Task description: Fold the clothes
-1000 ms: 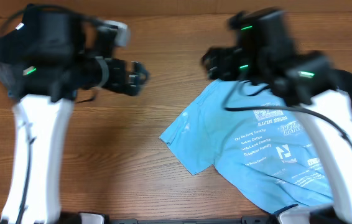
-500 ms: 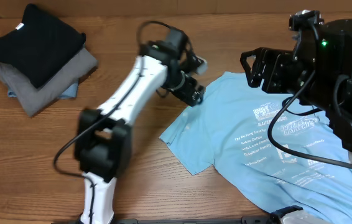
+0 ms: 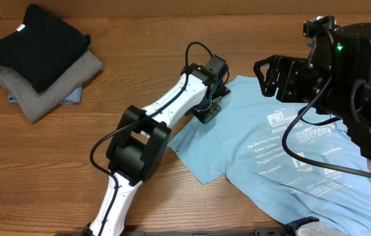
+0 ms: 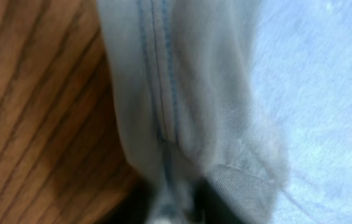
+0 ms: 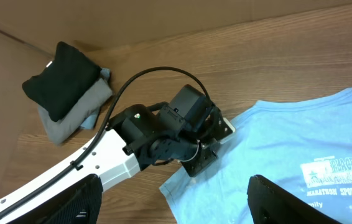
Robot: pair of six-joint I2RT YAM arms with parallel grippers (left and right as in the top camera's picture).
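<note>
**Overhead.** The light blue T-shirt (image 3: pixel 284 164) lies flat on the wood-grain surface (image 3: pixel 139 39), in the right half. Its printed side is up, with white text and logos. The long axis runs roughly 11 to 5 o'clock. One sleeve (image 3: pixel 195 154) juts toward 8 o'clock.

**Left fingers** (image 3: pixel 206 113): at the shirt's 10 o'clock corner, on the edge just above that sleeve. The left arm (image 3: pixel 153 121) is stretched across mid-surface. From these fingers the body of the shirt lies toward 4 o'clock. In the left wrist view, the stitched hem (image 4: pixel 160 93) runs down and narrows between two dark shapes at the bottom margin. This reads as the fingers pinched on the cloth edge. The contact sits at the frame limit, so confidence is moderate.

**Right fingers** (image 3: pixel 274 77): spread wide and holding nothing, over the shirt's 12 o'clock edge. Judging by the broad right wrist view, they are raised clear of the cloth. They are nearer the top edge, while the left fingers are nearer the sleeve.

**Materials.** The cloth is thin, soft, matte cotton that puckers and drapes at the pinch, with a double row of stitching along the hem. The surface is smooth and lightly grained.

**Folded stack** (image 3: pixel 41 65): at the surface's 10 o'clock corner, black over grey over a sliver of blue, well apart from the shirt.

**Judgement.** Pulled by one pinched corner alone, the cloth will likely trail and bunch rather than move as a sheet. A second hold along the 12 o'clock edge looks necessary before any fold across the long axis.
</note>
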